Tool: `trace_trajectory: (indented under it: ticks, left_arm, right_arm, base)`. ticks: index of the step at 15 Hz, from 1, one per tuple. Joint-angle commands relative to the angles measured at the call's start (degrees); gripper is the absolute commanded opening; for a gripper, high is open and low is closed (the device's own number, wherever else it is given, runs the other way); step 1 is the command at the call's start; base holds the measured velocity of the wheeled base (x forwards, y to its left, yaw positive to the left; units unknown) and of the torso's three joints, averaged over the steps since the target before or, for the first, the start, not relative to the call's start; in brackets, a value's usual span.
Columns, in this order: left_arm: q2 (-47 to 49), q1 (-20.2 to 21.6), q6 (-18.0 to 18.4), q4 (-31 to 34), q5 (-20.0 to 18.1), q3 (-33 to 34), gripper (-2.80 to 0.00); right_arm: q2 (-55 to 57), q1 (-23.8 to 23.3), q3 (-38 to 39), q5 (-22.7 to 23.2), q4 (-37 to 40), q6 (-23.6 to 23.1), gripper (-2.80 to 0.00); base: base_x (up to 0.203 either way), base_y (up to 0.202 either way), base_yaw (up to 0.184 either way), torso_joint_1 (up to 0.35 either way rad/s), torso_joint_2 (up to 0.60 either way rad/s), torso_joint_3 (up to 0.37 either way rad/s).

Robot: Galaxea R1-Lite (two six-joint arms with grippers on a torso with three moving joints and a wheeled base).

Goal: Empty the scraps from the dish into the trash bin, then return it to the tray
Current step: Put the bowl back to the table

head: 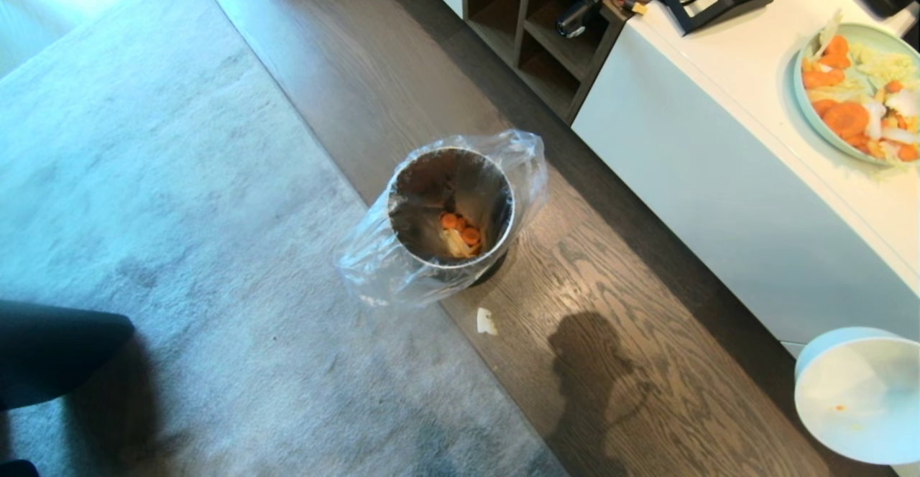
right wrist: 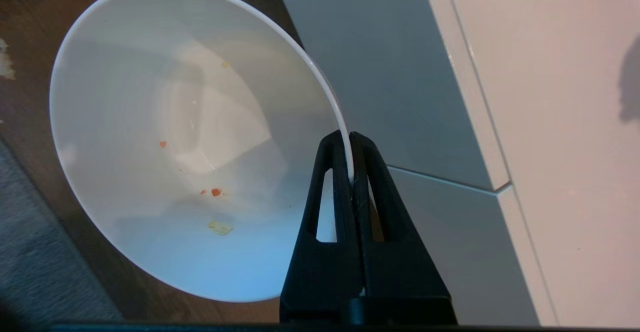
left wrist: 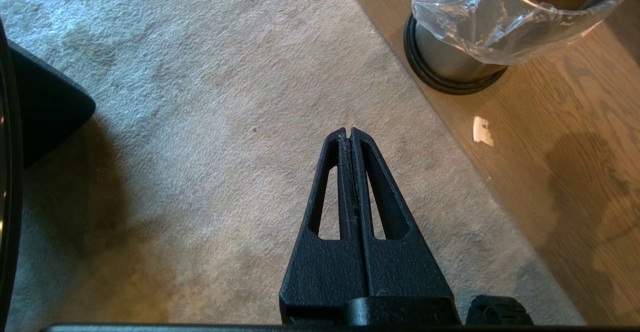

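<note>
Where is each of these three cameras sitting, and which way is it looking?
Head view: on the robot's head, looking down at the trash bin, carpet and white cabinet; no arm shows.
Left wrist view: behind the left gripper, shut and empty, over carpet beside the bin.
Right wrist view: behind the right gripper, pinching the dish rim by the cabinet.
Shared: head and left wrist both show the bin and a pale scrap on the floor.
</note>
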Motion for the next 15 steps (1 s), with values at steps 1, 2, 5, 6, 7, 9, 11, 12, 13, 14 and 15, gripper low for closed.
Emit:
trace_trajectory:
  ticks: [1,2,5,6,7,9,11,12,13,14,15]
  left_arm:
    - [0.0,0.0,-0.1,0.0,0.0,0.0,-2.80]
    - [0.0,0.0,-0.1,0.0,0.0,0.0,-2.80]
    - [0.0,0.0,-0.1,0.0,0.0,0.0,-2.80]
    - [0.0,0.0,-0.1,0.0,0.0,0.0,-2.80]
    - [0.0,0.0,-0.1,0.0,0.0,0.0,-2.80]
    - [0.0,0.0,-0.1,0.0,0.0,0.0,-2.80]
    - [0.0,0.0,-0.1,0.0,0.0,0.0,-2.80]
    - [0.0,0.0,-0.1,0.0,0.0,0.0,-2.80]
    - [0.0,0.0,-0.1,0.0,0.0,0.0,-2.80]
    - [0.0,0.0,-0.1,0.0,0.0,0.0,-2.80]
    - [0.0,0.0,-0.1,0.0,0.0,0.0,-2.80]
  right_arm:
    - [-6.2,-0.7,0.3,2.8,7.0,1.6,-2.80]
    - [-8.8,-0.6,0.3,3.8,11.6,2.3,-2.80]
    - [-17.1,-0.5,0.3,4.8,24.1,5.5,-2.80]
    - [-19.3,-0.5,0.3,4.9,27.0,6.6,-2.80]
    - [-21.2,-0.4,0.3,5.0,28.8,7.7,-2.80]
    - [-24.8,-0.4,0.3,5.2,31.6,8.7,-2.80]
    - [-25.8,-0.2,0.3,5.4,32.2,10.5,-2.80]
    - [-26.5,-0.1,0.3,5.4,32.2,10.8,-2.80]
    - [-28.0,0.7,0.3,5.4,32.2,11.0,-2.80]
    - [-29.8,1.1,0.3,5.4,32.2,11.2,-2.80]
    - [-31.8,1.5,0.2,5.6,32.3,11.3,-2.80]
  base:
    - [0.000,0.000,0.000,0.000,0.00,0.000]
    - [0.000,0.000,0.000,0.000,0.00,0.000]
    - [0.000,0.000,0.000,0.000,0.00,0.000]
    - [0.000,0.000,0.000,0.000,0.00,0.000]
    - [0.000,0.000,0.000,0.000,0.00,0.000]
    - [0.000,0.000,0.000,0.000,0.00,0.000]
    - [0.000,0.000,0.000,0.000,0.00,0.000]
    - [0.000,0.000,0.000,0.000,0.00,0.000]
    - [0.000,0.000,0.000,0.000,0.00,0.000]
    - [0.000,0.000,0.000,0.000,0.00,0.000]
    - [0.000,0.000,0.000,0.000,0.00,0.000]
